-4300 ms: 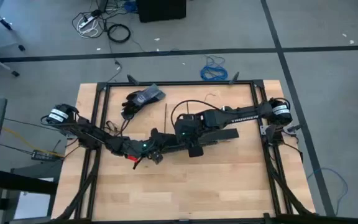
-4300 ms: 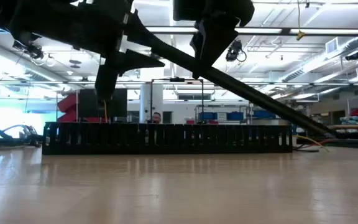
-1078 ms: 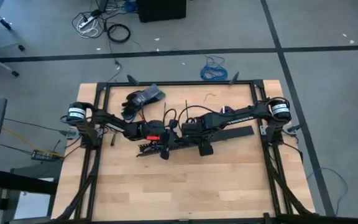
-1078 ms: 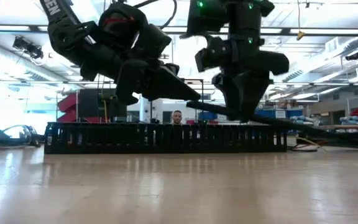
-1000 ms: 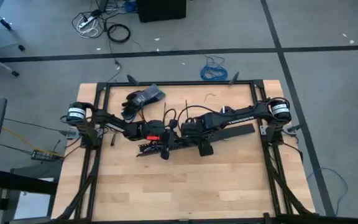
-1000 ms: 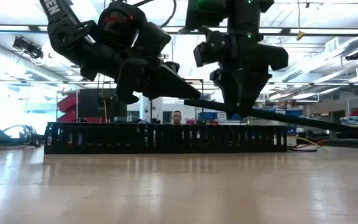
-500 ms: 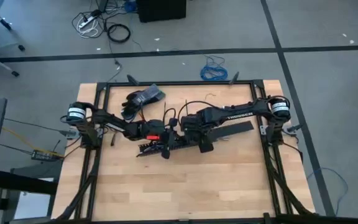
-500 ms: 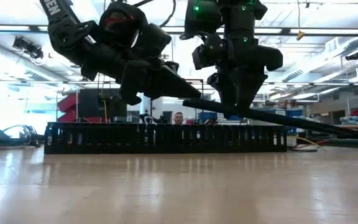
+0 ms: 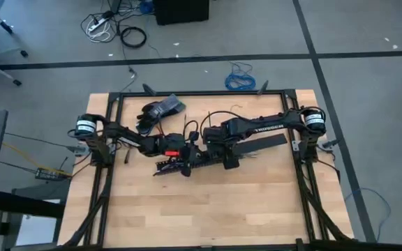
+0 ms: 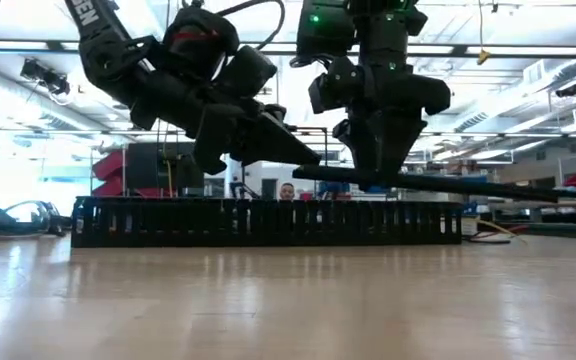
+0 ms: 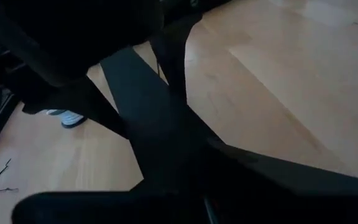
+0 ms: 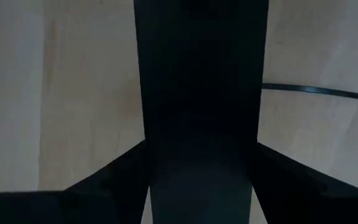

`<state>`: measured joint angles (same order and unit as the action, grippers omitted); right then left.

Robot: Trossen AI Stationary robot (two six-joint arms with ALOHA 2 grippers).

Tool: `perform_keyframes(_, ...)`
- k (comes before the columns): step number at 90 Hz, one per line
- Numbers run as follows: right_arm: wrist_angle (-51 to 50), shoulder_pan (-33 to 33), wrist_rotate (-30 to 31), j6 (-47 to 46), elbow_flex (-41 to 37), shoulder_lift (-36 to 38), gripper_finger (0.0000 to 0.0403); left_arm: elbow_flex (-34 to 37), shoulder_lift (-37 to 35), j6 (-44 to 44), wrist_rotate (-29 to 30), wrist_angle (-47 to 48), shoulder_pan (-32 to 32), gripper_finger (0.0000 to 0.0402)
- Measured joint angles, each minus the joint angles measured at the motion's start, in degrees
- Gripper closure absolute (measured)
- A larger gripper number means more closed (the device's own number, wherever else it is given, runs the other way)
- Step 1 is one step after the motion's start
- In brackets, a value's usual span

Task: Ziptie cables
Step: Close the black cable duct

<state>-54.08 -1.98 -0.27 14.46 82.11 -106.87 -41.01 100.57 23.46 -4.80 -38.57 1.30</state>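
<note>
Low view: the right claw (image 10: pixel 373 180) is clenched on a long flat black bar (image 10: pixel 468 186), carried above the slotted channel (image 10: pixel 268 222). A second ago that bar sloped down toward its far end. It now hangs close to level, clear of the channel's comb edge. The left claw (image 10: pixel 303 158) stays just above the channel with its tip at the bar's near end, and I cannot tell whether it grips anything.

Seen from overhead, the right arm has drawn back a little toward its base, taking the bar with it.

My reading is that this is clearing or repositioning work, not tying. The cables do not show clearly in any picture, so I cannot place them against the channel. A thin dark strip, probably a ziptie (image 12: pixel 316 91), lies flat on the table (image 9: pixel 222 202) and untouched.
</note>
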Motion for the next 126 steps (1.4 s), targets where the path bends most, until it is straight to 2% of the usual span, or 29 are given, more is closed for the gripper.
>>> perform_keyframes(28,1.64,-0.02,-1.06,-0.11,0.04,-2.71,0.0163,0.02,0.28,-0.37,-0.23,1.68,0.15,0.0363)
perform_keyframes(55,1.27,-0.02,-0.79,0.52,-0.02,-2.93,0.0163,-0.11,2.65,-0.84,-0.22,0.86,0.13,0.037)
perform_keyframes(126,1.46,-0.09,-1.32,-0.86,-0.02,-2.91,0.0163,-0.1,2.99,-1.2,-0.19,0.79,0.19,0.0376)
